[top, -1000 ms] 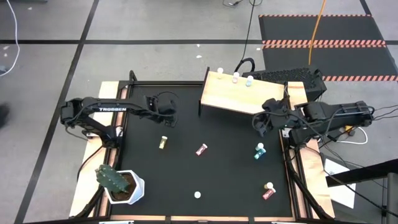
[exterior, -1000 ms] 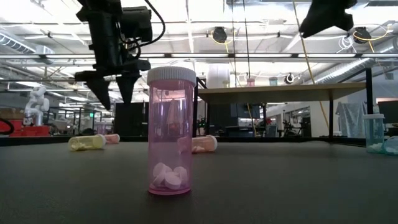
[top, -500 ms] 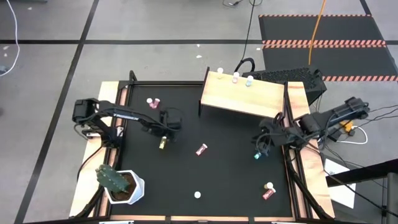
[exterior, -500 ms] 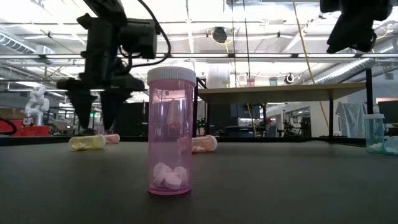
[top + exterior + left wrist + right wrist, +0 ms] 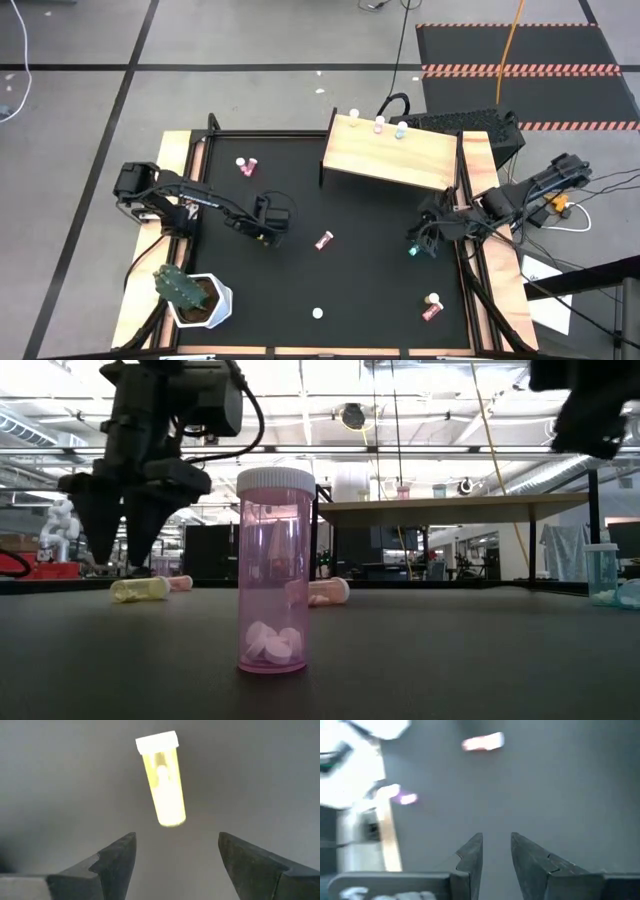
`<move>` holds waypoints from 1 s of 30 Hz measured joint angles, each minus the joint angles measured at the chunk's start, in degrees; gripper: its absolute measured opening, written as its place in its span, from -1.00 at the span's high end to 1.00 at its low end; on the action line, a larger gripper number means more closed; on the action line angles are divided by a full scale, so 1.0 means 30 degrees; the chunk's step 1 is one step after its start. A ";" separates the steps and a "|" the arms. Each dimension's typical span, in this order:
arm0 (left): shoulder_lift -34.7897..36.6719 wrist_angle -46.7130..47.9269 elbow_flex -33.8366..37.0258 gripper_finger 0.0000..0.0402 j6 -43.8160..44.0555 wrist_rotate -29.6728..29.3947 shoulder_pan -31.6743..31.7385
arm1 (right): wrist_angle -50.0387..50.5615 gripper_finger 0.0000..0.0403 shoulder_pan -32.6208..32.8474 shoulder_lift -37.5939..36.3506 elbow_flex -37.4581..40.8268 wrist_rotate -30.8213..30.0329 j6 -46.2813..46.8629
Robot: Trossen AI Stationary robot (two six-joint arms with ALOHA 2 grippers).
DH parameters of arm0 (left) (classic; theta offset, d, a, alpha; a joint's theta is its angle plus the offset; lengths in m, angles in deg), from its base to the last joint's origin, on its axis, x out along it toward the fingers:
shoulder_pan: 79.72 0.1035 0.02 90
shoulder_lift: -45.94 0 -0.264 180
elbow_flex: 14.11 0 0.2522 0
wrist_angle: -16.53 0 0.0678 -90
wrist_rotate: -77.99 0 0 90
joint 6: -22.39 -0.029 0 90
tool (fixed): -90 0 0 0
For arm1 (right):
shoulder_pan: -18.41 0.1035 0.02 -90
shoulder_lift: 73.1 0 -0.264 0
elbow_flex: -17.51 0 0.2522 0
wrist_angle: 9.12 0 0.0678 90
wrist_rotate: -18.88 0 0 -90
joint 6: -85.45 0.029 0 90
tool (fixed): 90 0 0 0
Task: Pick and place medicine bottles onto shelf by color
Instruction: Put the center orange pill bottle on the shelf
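Note:
My left gripper (image 5: 176, 851) is open and points down over the yellow bottle (image 5: 161, 780), which lies on its side on the black tabletop just beyond the fingertips. In the low view my left gripper (image 5: 120, 555) hangs a little above the yellow bottle (image 5: 140, 589). In the high view my left gripper (image 5: 266, 230) hides it. My right gripper (image 5: 496, 851) is open by a narrow gap and hovers beside the teal bottle (image 5: 412, 250) near the table's right edge. The wooden shelf (image 5: 390, 158) carries three small bottles along its far edge.
A pink bottle (image 5: 274, 570) stands upright near the table's near edge. A red bottle (image 5: 323, 240) lies mid-table, another (image 5: 431, 308) sits near the right corner, and a pink one (image 5: 246, 166) lies far left. The cactus pot (image 5: 200, 300) fills the near left corner.
My left gripper has moved toward the near edge and come down over the yellow bottle, which it now covers in the high view. My right gripper has drawn back from beside the shelf toward the near edge, to beside the teal bottle. No bottle has moved.

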 joint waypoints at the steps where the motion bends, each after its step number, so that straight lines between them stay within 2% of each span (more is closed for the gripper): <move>1: -0.0024 -0.0006 0.0000 -0.41 0.0055 0.0074 -0.0164 | -0.0890 0.54 0.0472 -0.0118 0.0253 0.0207 0.0344; 4: -0.0022 0.0002 0.0000 -0.41 0.0331 0.0408 -0.0494 | -0.2571 0.54 0.1744 -0.0217 0.0470 0.0016 0.1116; 8: -0.0029 0.0035 -0.0743 -0.41 0.0731 0.2304 -0.0540 | -0.4451 0.54 0.2254 -0.0304 0.0477 -0.0360 0.1531; 13: 0.0437 0.0060 -0.2908 -0.41 -0.1324 0.1330 -0.0364 | -0.8123 0.54 0.1881 -0.0698 0.0477 -0.1027 0.0401; 18: 0.1813 0.0035 -0.5602 -0.41 -0.2815 0.0763 0.0891 | -1.2028 0.54 0.1395 -0.1620 0.0470 -0.1978 -0.1242; 21: 0.3001 0.0146 -0.7371 -0.41 -0.4735 -0.1160 0.1385 | -1.3821 0.54 0.1185 -0.2172 0.0225 -0.2930 -0.2413; 24: 0.4084 0.0258 -0.8684 -0.41 -0.6153 -0.4461 0.1884 | -1.4064 0.54 0.0914 -0.2531 -0.0298 -0.3711 -0.3272; 27: 0.5300 0.1207 -0.9049 -0.41 -0.6665 -0.7253 0.2761 | -1.4079 0.54 0.0664 -0.2598 -0.0787 -0.4209 -0.3613; 30: 0.5993 0.3149 -0.9049 -0.41 -0.7073 -0.8132 0.4337 | -1.4086 0.54 0.0542 -0.2501 -0.1016 -0.4535 -0.3878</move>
